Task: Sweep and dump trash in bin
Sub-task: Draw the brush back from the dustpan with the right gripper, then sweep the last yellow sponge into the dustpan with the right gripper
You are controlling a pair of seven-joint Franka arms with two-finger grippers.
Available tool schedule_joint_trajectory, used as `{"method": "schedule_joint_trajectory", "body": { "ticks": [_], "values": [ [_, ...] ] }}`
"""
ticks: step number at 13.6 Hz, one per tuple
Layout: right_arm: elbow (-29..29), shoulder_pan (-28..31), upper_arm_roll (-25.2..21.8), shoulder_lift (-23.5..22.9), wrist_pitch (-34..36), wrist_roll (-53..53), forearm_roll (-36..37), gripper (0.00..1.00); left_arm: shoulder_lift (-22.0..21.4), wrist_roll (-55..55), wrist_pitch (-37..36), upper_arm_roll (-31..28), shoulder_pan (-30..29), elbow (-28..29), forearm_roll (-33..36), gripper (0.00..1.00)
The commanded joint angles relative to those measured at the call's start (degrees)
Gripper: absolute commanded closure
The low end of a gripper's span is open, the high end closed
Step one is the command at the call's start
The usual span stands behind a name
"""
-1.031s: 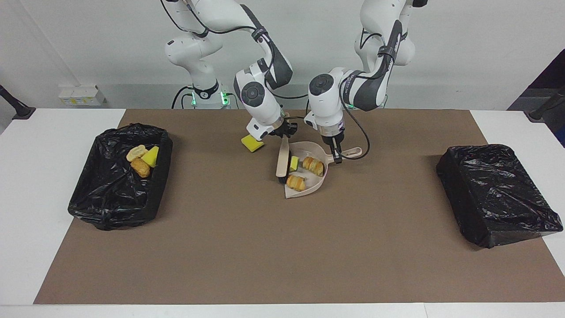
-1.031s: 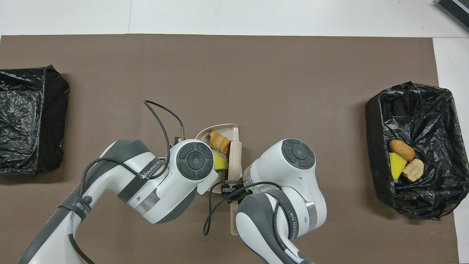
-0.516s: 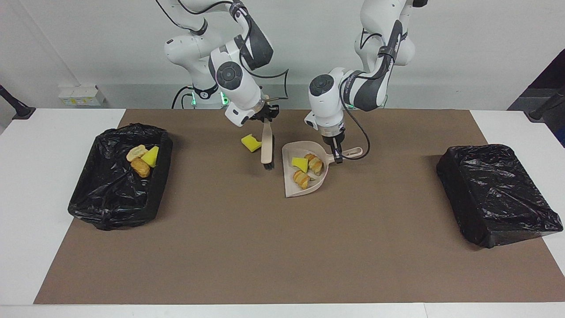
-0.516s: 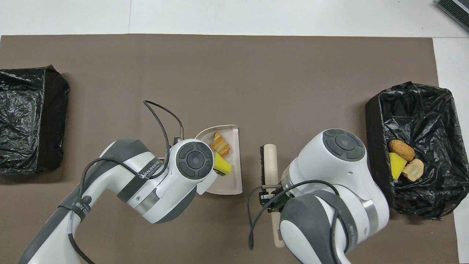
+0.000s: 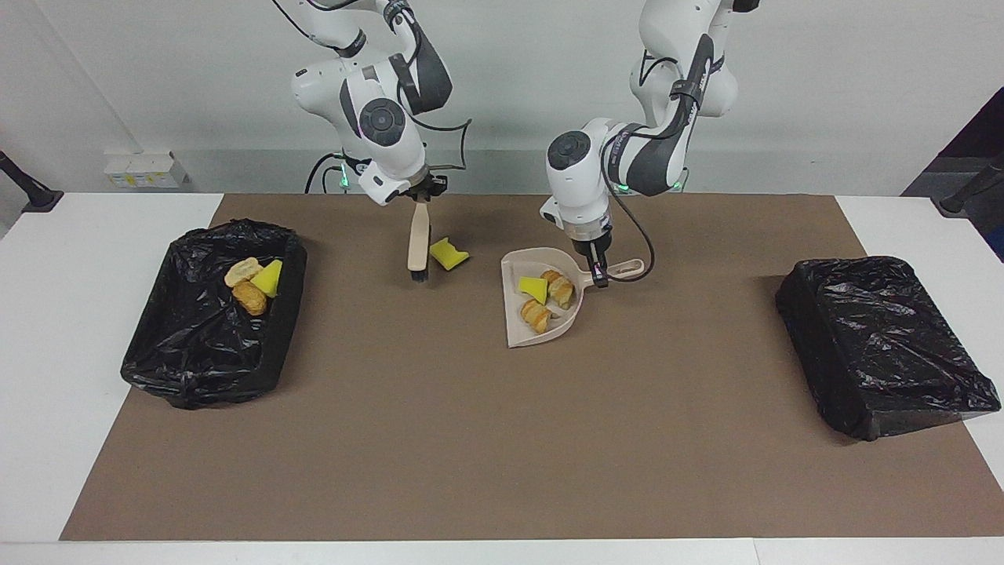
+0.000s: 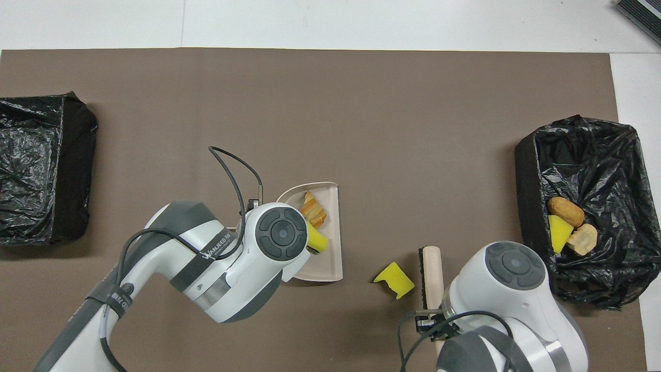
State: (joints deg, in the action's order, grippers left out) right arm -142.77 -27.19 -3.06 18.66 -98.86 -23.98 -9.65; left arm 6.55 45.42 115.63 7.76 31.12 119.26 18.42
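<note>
Beige brush (image 5: 419, 239) swung away from beige plastic dustpan (image 5: 514, 329) toward yellow foam chunk (image 5: 449, 253), right gripper (image 5: 421, 198) clamped on brush, left gripper (image 5: 599, 276) clamped on dustpan handle.

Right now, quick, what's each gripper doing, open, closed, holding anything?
Left gripper: closed on the dustpan handle, pan resting on the mat.
Right gripper: closed on the brush handle, brush hanging beside the loose yellow sponge.
</note>
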Motion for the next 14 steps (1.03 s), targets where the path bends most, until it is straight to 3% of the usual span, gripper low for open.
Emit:
{"method": "schedule_joint_trajectory", "body": {
  "ticks": [1, 4, 7, 10, 14],
  "values": [
    [-4.62, 0.21, 0.95, 2.36, -1.86, -7.54, 3.14, 1.00, -2.51, 0.72, -0.93, -0.38, 2.46, 2.64, 0.91, 1.00],
    [-7.08, -3.11, 1.04, 0.78, -5.36, -11.16, 2.71, 1.00, -3.21, 0.46, -0.94, -0.38, 3.25, 3.61, 0.91, 1.00],
    [-6.12, -7.94, 1.04, -5.36, -14.66, -13.55, -2.19, 1.00, -3.21, 0.54, -0.93, -0.38, 3.07, 3.70, 0.91, 1.00],
    [2.29, -11.03, 1.04, -15.02, -15.66, -10.13, -5.11, 1.00, -3.03, 0.19, 0.03, -0.38, 2.55, 3.70, 0.74, 1.00],
    [13.01, -14.19, 1.31, -21.10, -16.80, -2.41, -14.94, 1.00, -2.86, 0.28, 0.56, -0.38, 1.93, 3.70, 0.56, 1.00]
  ]
}}
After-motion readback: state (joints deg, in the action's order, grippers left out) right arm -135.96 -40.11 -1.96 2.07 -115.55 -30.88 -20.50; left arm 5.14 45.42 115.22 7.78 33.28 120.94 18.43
